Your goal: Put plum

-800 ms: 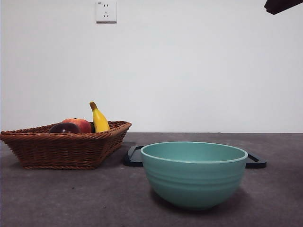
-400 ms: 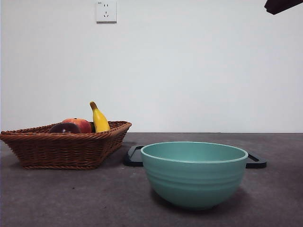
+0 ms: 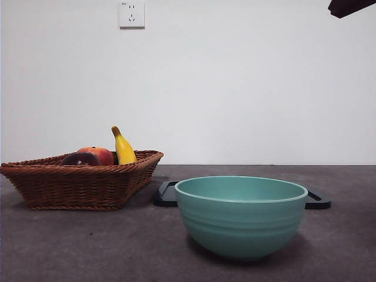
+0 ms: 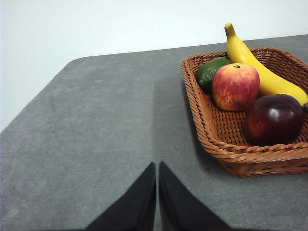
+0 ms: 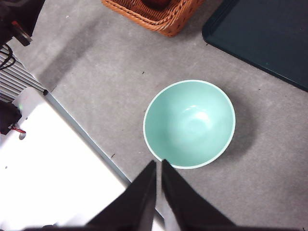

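Room: we see a plain white wall (image 3: 235, 88) with a socket plate (image 3: 131, 14) high on the left, behind a grey felt-like table (image 3: 88, 247).
Basket: a brown wicker basket (image 3: 76, 185) stands at the left of the table, somewhat farther back than the bowl.
Plum: the plum (image 4: 273, 119) lies inside the basket at its near end, round, glossy, dark maroon with bright highlights on smooth skin; from the front we catch only its dark top (image 3: 80, 158) above the rim.
Basket's other fruit: a red-and-yellow apple (image 4: 235, 86) sits just beside the plum, a banana (image 4: 260, 70) runs along the basket's side, its tip rising above the rim in the front view, and a green fruit (image 4: 211, 72) lies at the far end.
Tray: a dark flat tray (image 3: 317, 200) lies behind the bowl.
Bowl: a teal bowl (image 3: 241, 217) stands near and centre, upright.
Left gripper: the left gripper (image 4: 157, 166) hangs over bare table beside the basket, clenched with its jaws pressed together on nothing.
Right gripper: the right gripper (image 5: 159, 163) hangs high above the bowl's rim, jaws likewise closed and holding nothing.
Views: only the left wrist view shows us the green fruit and the plum whole; only the right wrist view shows the bowl's inner bottom; the front view shows one arm as a black tip (image 3: 351, 7) at the top right corner.
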You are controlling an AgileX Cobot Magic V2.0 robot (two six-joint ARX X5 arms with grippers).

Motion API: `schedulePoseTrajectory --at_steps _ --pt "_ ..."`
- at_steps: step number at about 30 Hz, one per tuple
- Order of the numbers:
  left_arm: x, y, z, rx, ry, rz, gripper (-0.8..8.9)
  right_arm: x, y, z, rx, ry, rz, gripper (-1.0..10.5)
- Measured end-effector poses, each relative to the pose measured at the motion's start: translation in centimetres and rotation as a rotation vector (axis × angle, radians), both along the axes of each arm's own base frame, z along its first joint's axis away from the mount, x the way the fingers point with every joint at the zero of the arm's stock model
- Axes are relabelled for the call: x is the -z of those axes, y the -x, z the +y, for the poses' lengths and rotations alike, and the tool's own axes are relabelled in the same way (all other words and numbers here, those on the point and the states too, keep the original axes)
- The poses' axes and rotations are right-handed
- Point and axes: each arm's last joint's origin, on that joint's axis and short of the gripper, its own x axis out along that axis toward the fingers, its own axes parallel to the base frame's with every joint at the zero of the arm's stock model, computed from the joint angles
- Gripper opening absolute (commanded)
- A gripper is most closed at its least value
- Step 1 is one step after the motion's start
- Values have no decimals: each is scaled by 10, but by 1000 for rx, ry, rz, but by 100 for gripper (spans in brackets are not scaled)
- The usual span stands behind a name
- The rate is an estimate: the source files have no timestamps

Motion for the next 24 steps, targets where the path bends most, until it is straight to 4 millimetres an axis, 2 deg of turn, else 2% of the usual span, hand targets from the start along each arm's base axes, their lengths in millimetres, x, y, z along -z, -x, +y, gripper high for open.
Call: schedulePoseTrajectory --at_steps 18,24 --pt "0 0 0 0 0 0 7 0 0 -1 -1 3 -10 7" --pt "0 0 0 0 0 0 7 -12 -1 -22 123 -8 -184 7"
